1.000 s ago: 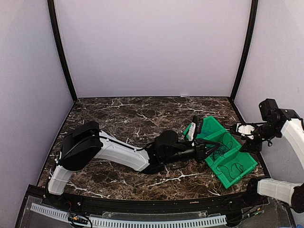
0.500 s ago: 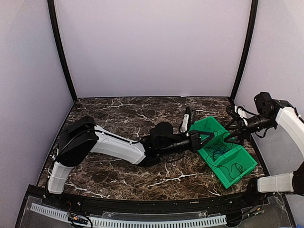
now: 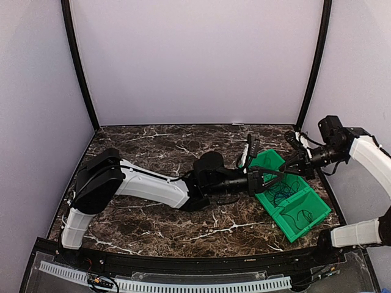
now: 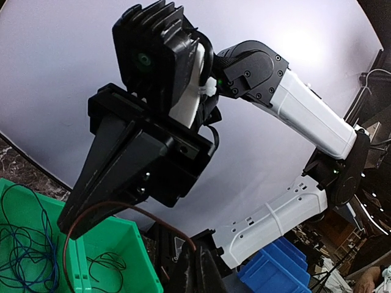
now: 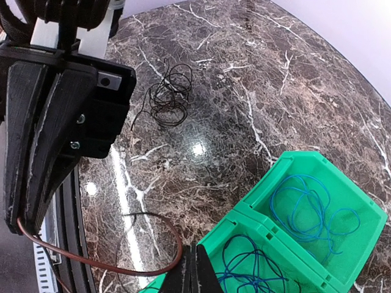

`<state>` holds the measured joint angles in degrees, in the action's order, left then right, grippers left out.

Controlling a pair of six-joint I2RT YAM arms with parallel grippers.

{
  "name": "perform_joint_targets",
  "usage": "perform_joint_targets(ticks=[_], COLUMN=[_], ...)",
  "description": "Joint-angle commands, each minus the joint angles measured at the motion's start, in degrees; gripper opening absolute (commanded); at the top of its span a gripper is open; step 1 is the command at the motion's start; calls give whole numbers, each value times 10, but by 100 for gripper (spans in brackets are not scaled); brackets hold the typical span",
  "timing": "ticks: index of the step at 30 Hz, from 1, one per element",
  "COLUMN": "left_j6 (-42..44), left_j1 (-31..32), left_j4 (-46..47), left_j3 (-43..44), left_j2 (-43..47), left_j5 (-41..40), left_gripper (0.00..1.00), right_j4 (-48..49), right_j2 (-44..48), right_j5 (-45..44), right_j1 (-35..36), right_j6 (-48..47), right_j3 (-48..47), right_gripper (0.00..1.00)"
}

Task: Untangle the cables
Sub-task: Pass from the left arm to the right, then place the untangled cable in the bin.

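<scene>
Nearest, in the front compartment of the green bin (image 3: 270, 160): one thin black loop (image 3: 302, 215), lying loose. In the next compartment back: blue cable (image 3: 280, 195) in a small heap, held by neither jaw.

Just above the bin's far half: left gripper (image 3: 259, 180), reaching in from the left, clenched on one end of a brown cord (image 4: 160, 221). Facing it from the right: right gripper (image 3: 297, 170), fingers pressed together on nothing, the same cord passing just beside them. Plain from both wrist views: tips pinched, no gap, cord running out of the left only.

Between the two: cord hanging in a slack curve, not taut, looping from the left gripper past the right tips and hanging down free. Neither arm the nearer one, though the cord is gripped by the left only. Grippers near each other, not touching.

Farther out on the marble table (image 5: 275, 79), well apart from the bin: a small black tangle (image 5: 166, 91), free of both grippers. Cannot place it from above; possibly hidden under the left arm.

Judged as the hinge of the coming move: a grip on the cord by the right jaws too. Drawing the jaws apart after that should take up the slack. Worth keeping the curve clear of the bin's heaps; cannot tell whether it hangs over them or just beside.
</scene>
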<state>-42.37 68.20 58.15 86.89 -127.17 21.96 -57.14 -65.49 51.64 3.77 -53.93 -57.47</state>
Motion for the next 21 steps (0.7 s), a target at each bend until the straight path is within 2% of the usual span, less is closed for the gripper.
perform_joint_targets(ticks=[1,4,6,9,13,16,18,21], left_j6=[2,14,25,36,40,48,59,73], left_j1=[0,-1,-5,-13,-38,-49,-54,-60], left_j4=[-5,-18,-17,-4,4,-12,-27,-72], left_j3=[11,-6,-51,-109,-196,-242,-260,-275], left_j2=[10,30,54,90,154,181,199,226], left_j5=[13,3,-10,-29,-62,-91,-111,-151], left_gripper=[8,30,38,41,41,41,41,41], right_j4=[-53,-109,-143,-202,-208,-207,-207,-199], right_j2=[-16,-14,-8,-2,22,25,21,32], right_j5=[-36,-100,-141,-213,-324,-313,-283,-260], right_j1=[0,-16,-31,-60,-70,-71,-65,-2], right_j6=[-20,-64,-98,-152,-182,-190,-191,-187], right_j3=[-38,-66,-80,-97,-68,-51,-39,1], right_gripper=[0,0,0,0,0,0,24,42])
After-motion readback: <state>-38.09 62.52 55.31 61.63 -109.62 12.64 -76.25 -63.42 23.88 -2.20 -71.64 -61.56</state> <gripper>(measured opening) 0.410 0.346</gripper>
